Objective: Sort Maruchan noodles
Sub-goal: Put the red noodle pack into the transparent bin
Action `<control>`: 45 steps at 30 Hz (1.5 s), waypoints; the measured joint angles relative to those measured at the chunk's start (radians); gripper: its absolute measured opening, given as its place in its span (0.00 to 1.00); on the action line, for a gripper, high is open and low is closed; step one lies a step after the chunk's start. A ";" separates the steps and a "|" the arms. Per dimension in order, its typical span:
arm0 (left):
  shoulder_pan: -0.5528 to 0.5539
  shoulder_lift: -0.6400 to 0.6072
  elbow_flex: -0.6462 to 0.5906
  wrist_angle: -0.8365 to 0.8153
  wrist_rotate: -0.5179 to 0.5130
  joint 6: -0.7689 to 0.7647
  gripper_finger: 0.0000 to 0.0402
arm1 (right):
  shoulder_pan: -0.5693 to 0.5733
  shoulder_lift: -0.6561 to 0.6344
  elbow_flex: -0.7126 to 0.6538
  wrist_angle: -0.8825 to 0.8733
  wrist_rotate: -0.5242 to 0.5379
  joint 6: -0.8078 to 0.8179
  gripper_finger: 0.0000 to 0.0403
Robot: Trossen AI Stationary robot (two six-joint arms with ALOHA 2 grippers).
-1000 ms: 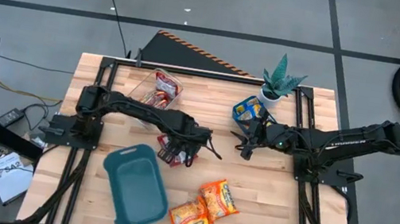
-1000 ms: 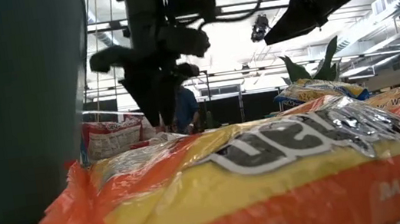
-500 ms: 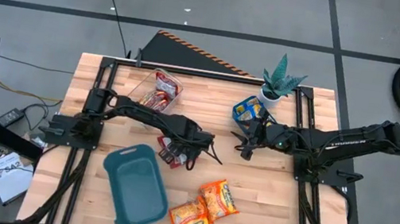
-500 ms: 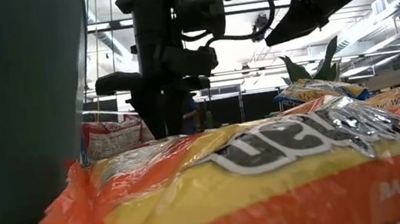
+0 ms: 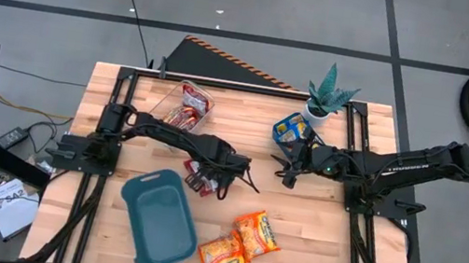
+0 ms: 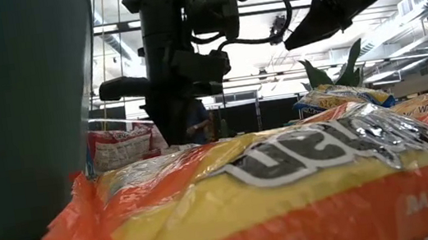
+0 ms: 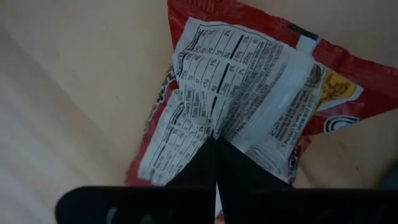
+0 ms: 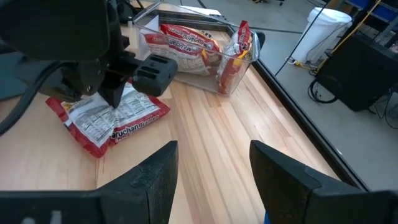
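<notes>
A red Maruchan noodle packet (image 5: 195, 182) lies back side up on the table's middle, just beyond the teal tray (image 5: 159, 222). My left gripper (image 5: 211, 175) stands on it, shut on the packet (image 7: 249, 106). My right gripper (image 5: 288, 174) hovers open above the table right of centre, touching nothing; its fingers (image 8: 155, 180) frame bare wood. Two orange packets (image 5: 239, 242) lie near the front edge. A blue-and-yellow packet (image 5: 291, 127) lies at the far right. More red packets sit in the clear bin (image 5: 184, 105). My left gripper pinches a puckered fold of the film in the white nutrition panel (image 7: 214, 127), around the middle of the packet's back. The fingers come from above, pointing down. The packet lies flat on the table under them (image 8: 115, 121).
A potted plant (image 5: 325, 95) stands at the far edge, right of centre. The clear bin (image 8: 239, 59) holds red packets at the far left-centre. An orange packet (image 6: 289, 185) fills the low view's foreground. Bare wood lies between the two grippers and along the right side.
My left gripper has come down onto the red packet and its fingers have drawn together on it. The packet has stayed where it was on the table.
</notes>
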 joint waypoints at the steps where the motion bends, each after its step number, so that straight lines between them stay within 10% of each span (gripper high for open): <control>1: -0.001 -0.008 0.000 -0.004 -0.014 0.002 0.01 | 0.000 0.000 0.000 -0.002 0.000 0.003 0.51; 18: 0.081 -0.312 0.001 -0.066 0.003 -0.210 0.00 | 0.000 0.000 0.000 0.003 0.000 0.013 0.51; 34: 0.054 -0.128 -0.087 0.109 0.171 -0.151 0.45 | -0.001 0.000 0.000 0.016 -0.010 0.003 0.51; 45: 0.038 -0.056 -0.087 0.112 0.096 -0.090 0.34 | -0.001 0.000 0.000 0.012 -0.010 0.006 0.51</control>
